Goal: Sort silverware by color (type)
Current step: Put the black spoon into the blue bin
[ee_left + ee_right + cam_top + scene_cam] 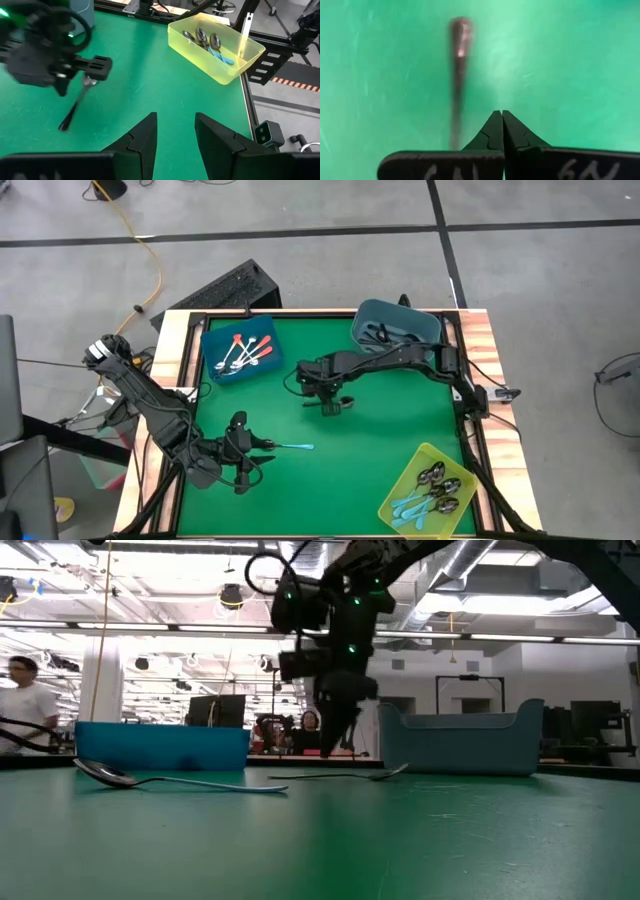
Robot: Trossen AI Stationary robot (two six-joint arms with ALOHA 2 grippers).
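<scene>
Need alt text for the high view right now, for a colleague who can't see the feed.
Overhead view of a green table: the right end effector is shut at mid-table, while the left end effector waits near the front-left beside a light blue-handled spoon. Red-handled spoons fill the blue bin, dark ones the grey-blue bin, blue-handled ones the yellow bin.

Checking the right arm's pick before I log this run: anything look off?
Yes. The right gripper is shut, but the dark-handled spoon lies on the green mat beside its fingertips, not between them. It looks like a missed grasp, though only the right wrist view shows this clearly.
</scene>
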